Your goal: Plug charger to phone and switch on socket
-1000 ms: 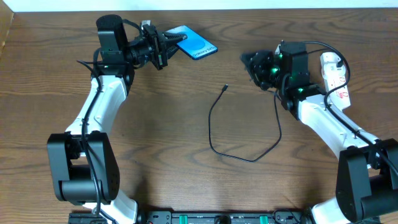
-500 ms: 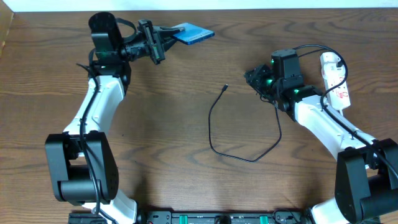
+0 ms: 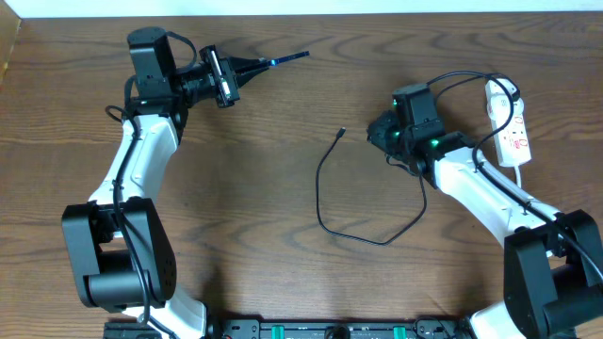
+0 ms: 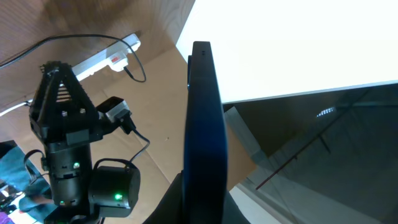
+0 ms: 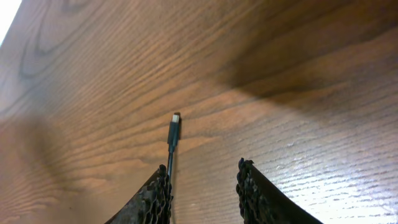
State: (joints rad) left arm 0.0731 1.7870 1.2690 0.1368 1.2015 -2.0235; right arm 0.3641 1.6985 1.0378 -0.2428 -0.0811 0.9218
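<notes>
Left gripper (image 3: 247,66) clamped on the phone (image 3: 283,60), raised edge-on well left of the charger tip (image 5: 175,122); right gripper (image 5: 203,169), jaws apart close to its right, could nudge the tip askew

phone (image 3: 283,59) edge-on, screen hidden; socket (image 3: 513,132) switch too small to tell; charger (image 5: 173,134) cut off at R-wrist btm

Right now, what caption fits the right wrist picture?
Open right gripper over the table, the charger tip lying just ahead, beside one finger.
</notes>
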